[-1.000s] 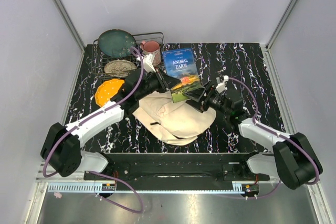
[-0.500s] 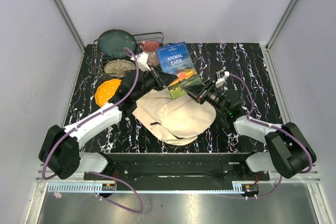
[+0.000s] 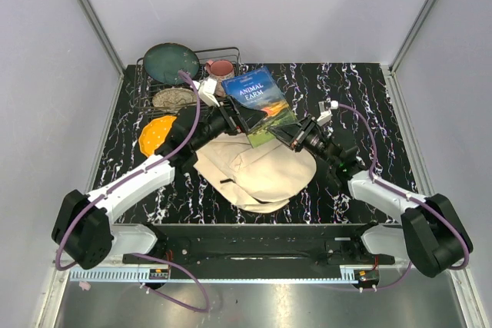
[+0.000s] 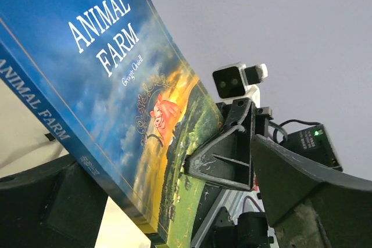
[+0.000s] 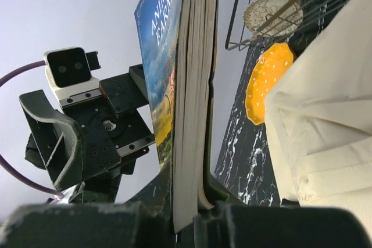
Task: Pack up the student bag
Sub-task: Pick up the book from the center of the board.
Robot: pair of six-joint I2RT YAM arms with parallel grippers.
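Left claw [image 3: 233, 117] is opening wide off the blue Animal Farm paperback [image 3: 257, 104] as right claw [image 3: 287, 135] is clamping it, taking over above the cream canvas student bag [image 3: 257, 173].

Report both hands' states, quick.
Left hand: open, gripping nothing.
Right hand: closed on the book.

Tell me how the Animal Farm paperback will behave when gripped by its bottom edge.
The book probably has some weight, since its page block looks thick. It likely stays fairly stiff: it stands flat with the right gripper clamped on its lower edge. The glossy-looking cover might slip or pivot in that narrow grip.
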